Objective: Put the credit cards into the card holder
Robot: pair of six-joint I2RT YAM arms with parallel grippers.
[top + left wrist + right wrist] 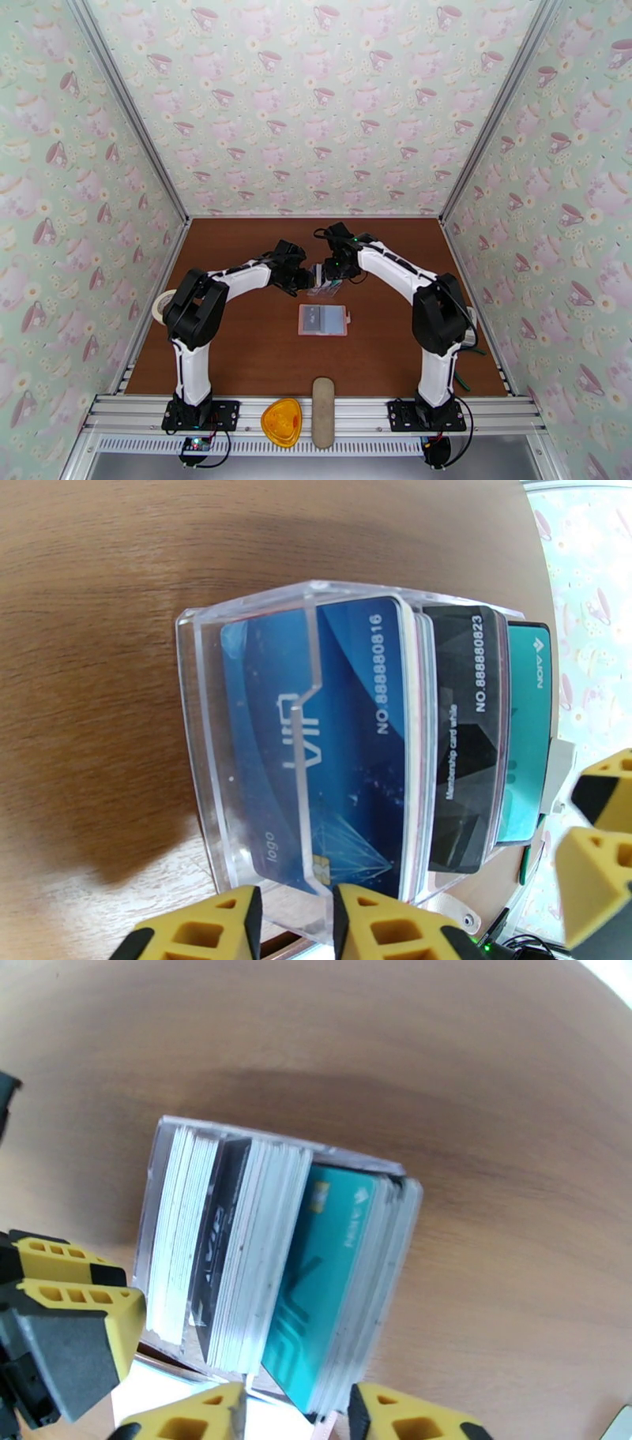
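Observation:
The credit cards stand packed upright in a clear plastic rack at mid-table: a blue one in front, then black and teal, with white ones between. My left gripper is open at the rack's near side. My right gripper is open, and its yellow fingers straddle the near end of the teal card and the cards beside it. Both grippers meet over the rack in the top view, left and right. The pale pink card holder lies open on the table just in front of the rack.
A beige oval case and an orange object rest on the front rail. A roll of tape sits at the table's left edge. Patterned walls enclose the brown table on three sides.

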